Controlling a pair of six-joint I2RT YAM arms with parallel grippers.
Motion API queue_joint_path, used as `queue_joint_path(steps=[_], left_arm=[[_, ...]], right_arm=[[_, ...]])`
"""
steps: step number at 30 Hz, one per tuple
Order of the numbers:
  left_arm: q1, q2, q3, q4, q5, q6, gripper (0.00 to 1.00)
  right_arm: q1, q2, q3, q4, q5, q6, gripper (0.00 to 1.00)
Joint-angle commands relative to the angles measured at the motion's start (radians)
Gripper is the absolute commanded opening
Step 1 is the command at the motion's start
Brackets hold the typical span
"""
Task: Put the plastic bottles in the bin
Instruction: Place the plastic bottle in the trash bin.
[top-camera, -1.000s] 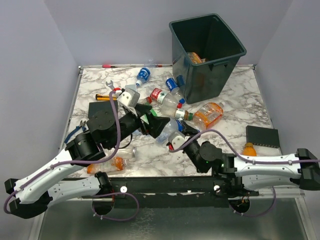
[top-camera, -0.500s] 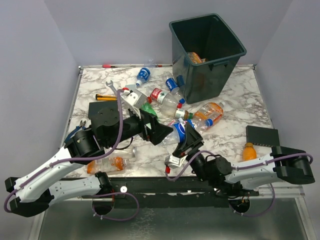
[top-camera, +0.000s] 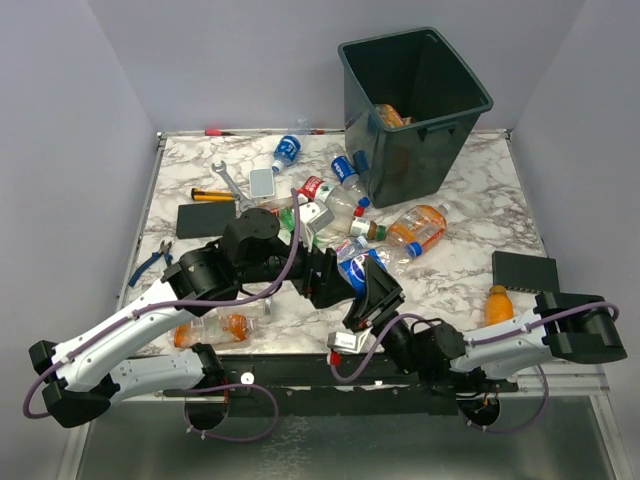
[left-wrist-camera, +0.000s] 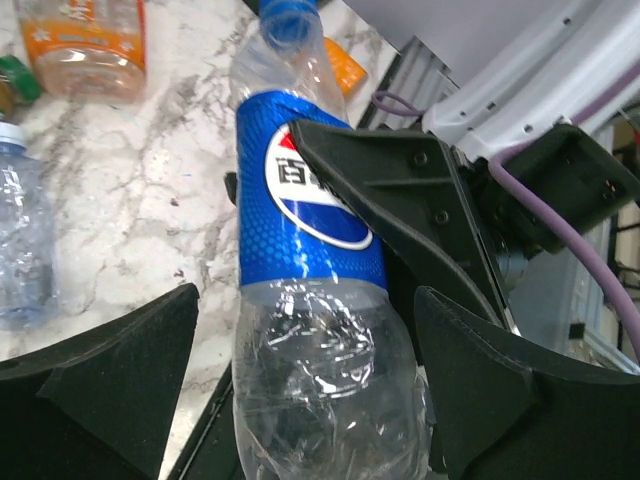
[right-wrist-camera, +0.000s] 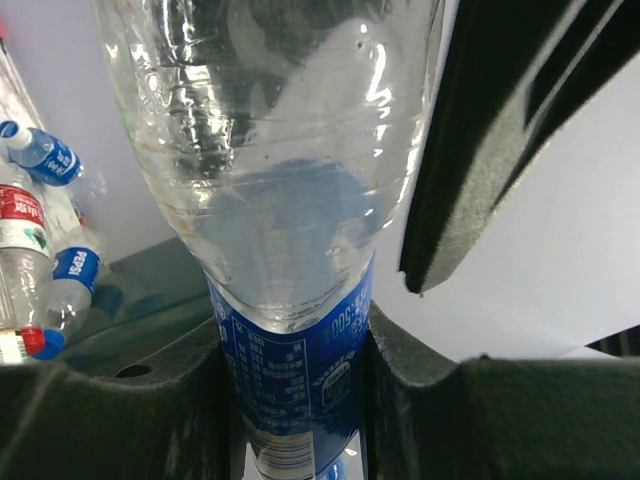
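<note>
Bottles lie scattered over the middle of the worktop, most of them in a loose heap just in front of the bin, which stands at the far right corner. I can see one orange bottle already inside the bin. My right end effector is clamped on a clear bottle with a blue label, fingers pressed against the label from both sides, and it holds that bottle off the worktop, over its middle. My left end effector is spread wide around the clear lower half of the same bottle. There is a visible gap on one side; on the other side I cannot tell whether the finger touches the plastic. A big orange bottle lies on its side between the bin and the held bottle. Another orange bottle stands near the right edge, beside a black slab. One more orange bottle lies at the near left edge. A wrench and pliers sit along the left side
</note>
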Motion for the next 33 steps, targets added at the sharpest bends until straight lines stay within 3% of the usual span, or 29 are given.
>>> queue_joint_path(steps=[1, 4, 7, 9, 14, 15, 16, 23, 26, 28, 30, 31, 33], left_arm=[[0.011, -0.014, -0.041, 0.032, 0.173, -0.002, 0.87], [0.013, -0.024, -0.081, 0.080, 0.240, -0.029, 0.76], [0.014, -0.030, -0.093, 0.094, 0.234, -0.036, 0.49], [0.016, -0.042, -0.095, 0.113, 0.216, -0.043, 0.37], [0.016, -0.100, -0.102, 0.202, 0.131, -0.064, 0.28], [0.016, -0.112, -0.105, 0.221, 0.106, -0.066, 0.26], [0.016, -0.125, -0.109, 0.237, 0.076, -0.068, 0.24], [0.016, -0.178, -0.154, 0.335, -0.234, -0.084, 0.20], [0.016, -0.208, -0.190, 0.395, -0.461, -0.080, 0.19], [0.016, -0.250, -0.246, 0.476, -0.613, -0.055, 0.19], [0.016, -0.311, -0.324, 0.592, -0.719, -0.001, 0.18], [0.016, -0.340, -0.367, 0.653, -0.746, 0.035, 0.18], [0.016, -0.405, -0.442, 0.735, -0.760, 0.111, 0.18]], right_arm=[[0.006, -0.044, -0.012, 0.094, -0.011, -0.026, 0.21], [0.007, -0.053, -0.014, 0.089, -0.009, -0.027, 0.22], [0.007, -0.050, -0.013, 0.085, -0.010, -0.021, 0.26], [0.007, -0.047, -0.010, 0.071, -0.005, -0.012, 0.34], [0.012, -0.043, -0.001, 0.017, 0.027, 0.034, 0.67], [0.016, -0.041, 0.003, 0.010, 0.036, 0.047, 0.76], [0.018, -0.038, 0.008, 0.005, 0.047, 0.060, 0.97], [0.096, 0.012, 0.107, -0.094, 0.188, 0.204, 1.00], [0.135, 0.009, 0.226, -0.335, 0.272, 0.461, 1.00], [0.141, -0.035, 0.330, -0.667, 0.265, 0.820, 1.00], [0.110, -0.103, 0.464, -1.089, 0.152, 1.295, 1.00], [0.065, -0.141, 0.512, -1.203, 0.062, 1.497, 1.00], [-0.031, -0.225, 0.538, -1.245, -0.102, 1.761, 1.00]])
